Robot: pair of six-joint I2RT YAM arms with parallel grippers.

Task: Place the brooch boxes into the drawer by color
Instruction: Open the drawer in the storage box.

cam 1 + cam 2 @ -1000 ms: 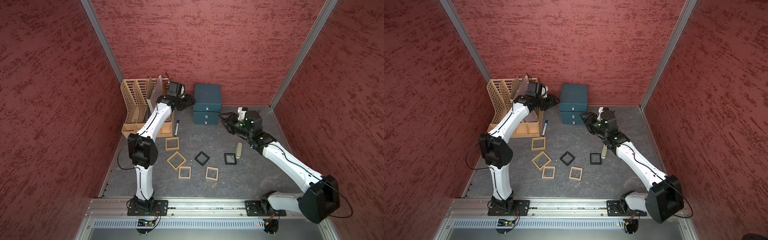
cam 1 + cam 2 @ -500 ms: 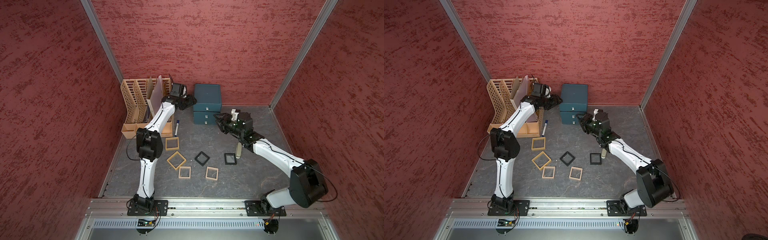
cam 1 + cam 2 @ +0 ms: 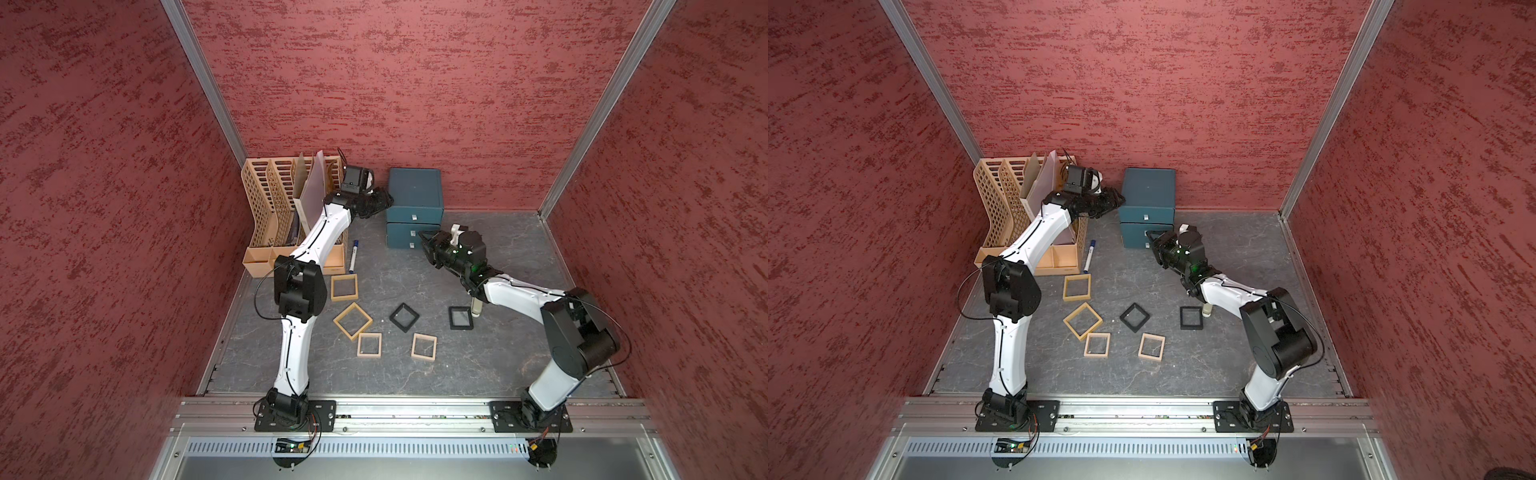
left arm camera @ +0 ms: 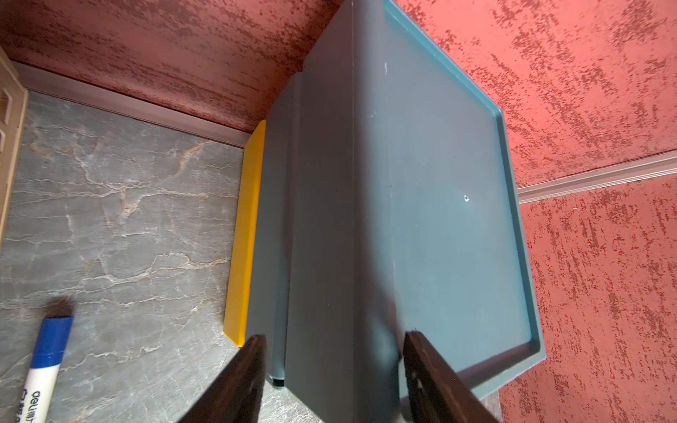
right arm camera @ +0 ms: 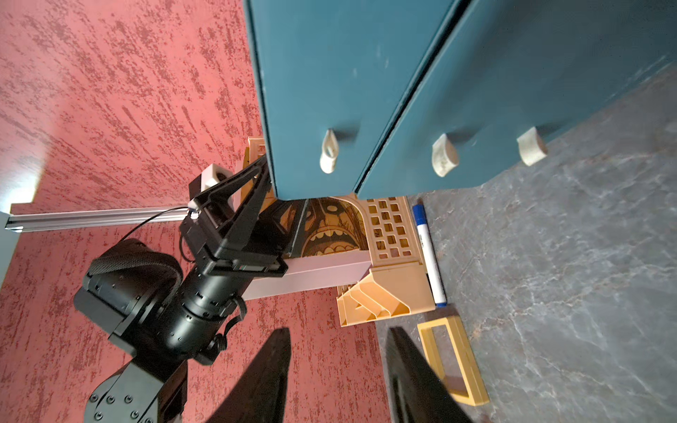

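Meanwhile, both robot arms are at the dark teal drawer chest (image 3: 414, 189), which stands at the back of the grey tabletop (image 3: 498, 365) against the red wall, as both top views show. The left arm (image 3: 322, 232) reaches past the tan file rack (image 3: 266, 208) to the chest's upper corner on that side. Its wrist view shows the jaws apart, straddling the edge where the chest's top meets its side wall; whether they press on it cannot be told. The right arm (image 3: 515, 291) stretches low toward the chest's front, jaws apart and empty, their tips still short of the small pulls of the lower drawers.

All six brooch boxes (image 3: 1076, 287) lie flat on the tabletop in front of the chest, between the arms. One mustard-tan box (image 3: 344, 287) sits near the rack's foot. A second mustard-tan box (image 3: 352, 321), turned diamond-wise, lies in front of it, just beside a pinkish-beige box (image 3: 369, 344). Another pinkish-beige box (image 3: 424, 346) lies apart, toward the right arm's side. A black box (image 3: 403, 318), also diamond-wise, is in the middle. A second black box (image 3: 461, 318) rests just beside a slim beige bar (image 3: 476, 311) partly hidden under the right arm. A white marker pen (image 3: 353, 253) with a blue cap lies along the rack. A yellow strip (image 4: 243, 238) shows at the chest's foot in the left wrist view.
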